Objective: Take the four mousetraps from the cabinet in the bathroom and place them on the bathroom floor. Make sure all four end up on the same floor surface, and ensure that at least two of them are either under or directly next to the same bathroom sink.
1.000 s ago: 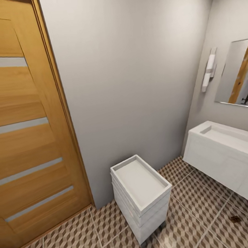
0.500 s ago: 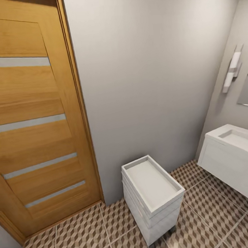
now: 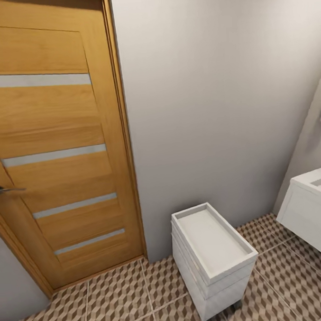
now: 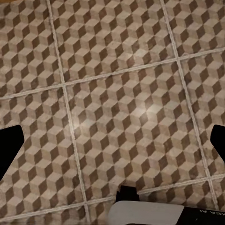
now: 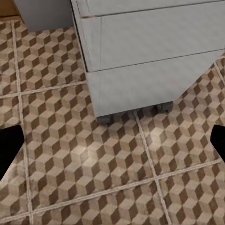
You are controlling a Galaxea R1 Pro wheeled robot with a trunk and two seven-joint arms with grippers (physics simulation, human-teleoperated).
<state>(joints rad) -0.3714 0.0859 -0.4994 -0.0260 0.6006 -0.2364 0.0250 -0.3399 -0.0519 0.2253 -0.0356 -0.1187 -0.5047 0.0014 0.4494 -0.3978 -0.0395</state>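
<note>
The robot is on its way: no mousetraps in sight, but the wooden door, the white drawer cart, the floor [image 3: 117, 301] and a corner of the sink [image 3: 318, 181]. Both grippers [image 4: 112, 150] [image 5: 112, 147] stand apart, empty. All four placements are left.

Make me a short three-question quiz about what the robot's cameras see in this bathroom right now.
1. True or false: the white drawer cart has something lying on its top tray.
2. What lies below the left gripper? A) bathroom floor B) a towel C) a bathtub
3. Fill in: the wooden door stands to the ___ of the cart in the head view.

Key: 1. False, the tray looks bare. 2. A. 3. Left; the sink is at the right.
</note>
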